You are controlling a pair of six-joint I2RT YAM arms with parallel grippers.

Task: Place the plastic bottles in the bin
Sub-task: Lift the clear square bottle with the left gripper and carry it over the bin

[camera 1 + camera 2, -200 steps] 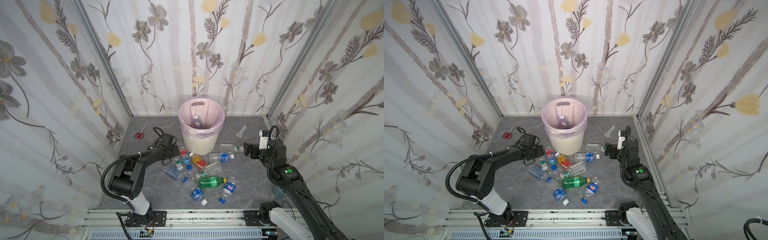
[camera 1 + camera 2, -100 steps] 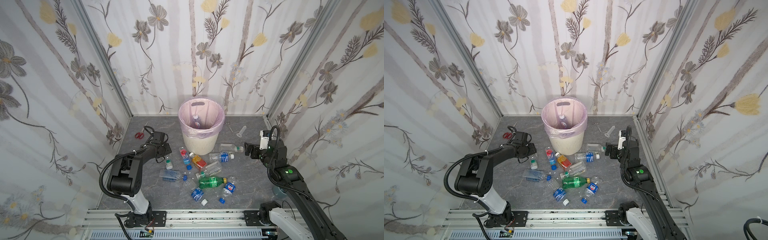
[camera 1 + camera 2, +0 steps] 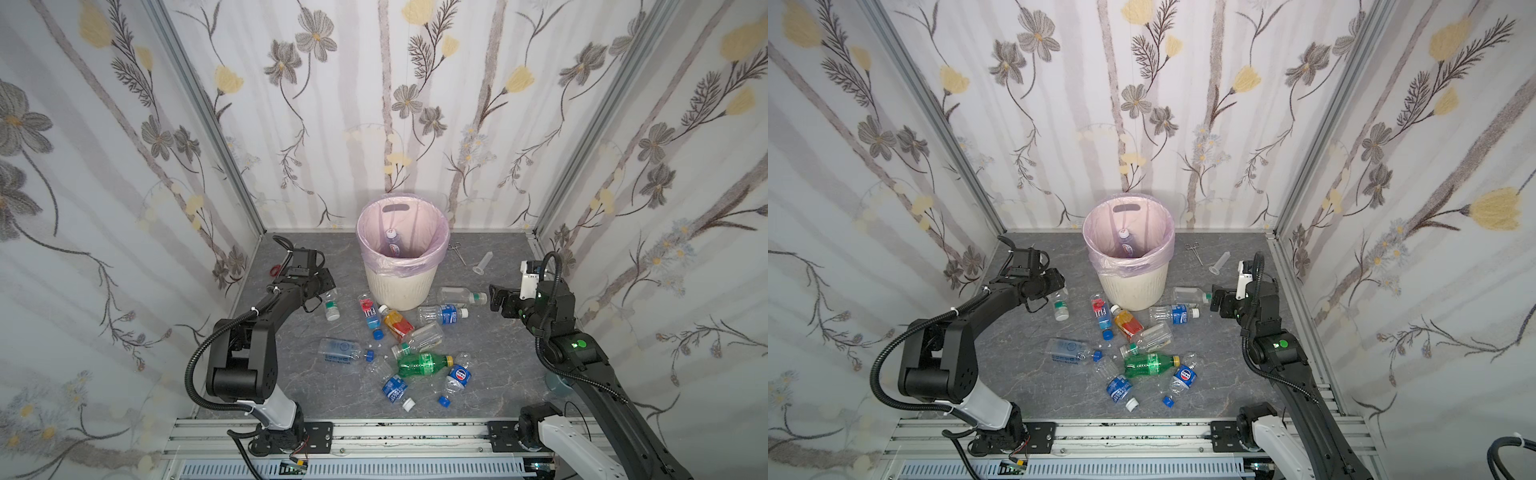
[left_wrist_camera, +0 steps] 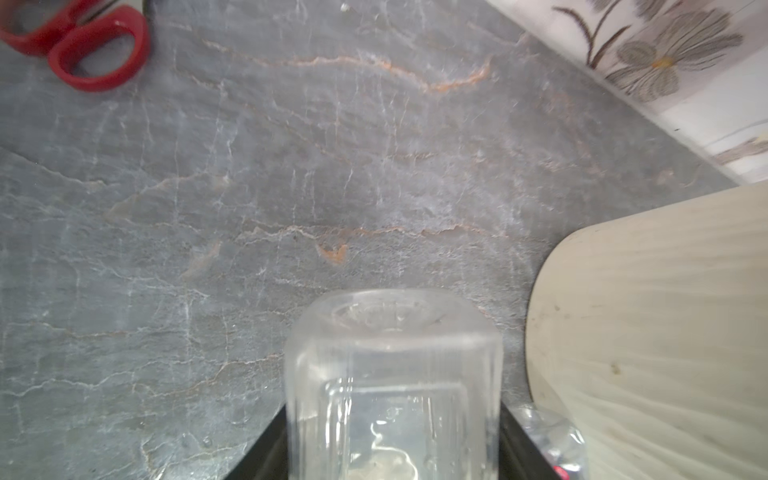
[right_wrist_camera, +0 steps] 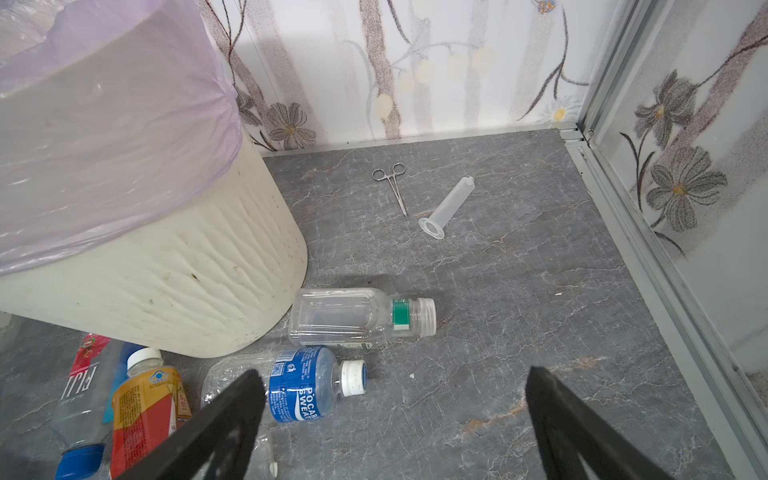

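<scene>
Left gripper (image 4: 392, 411) clenched on 1 clear bottle (image 4: 392, 353) just beside the bin (image 3: 401, 286).
Empty, light, thin-walled and slick, it should dent easily, so hold it mid-body. Right gripper (image 5: 395, 372) gapes empty; other bottles (image 3: 422, 365) lie before the bin.

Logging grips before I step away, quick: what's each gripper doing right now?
Left gripper: closed on a clear bottle.
Right gripper: open, empty.
</scene>
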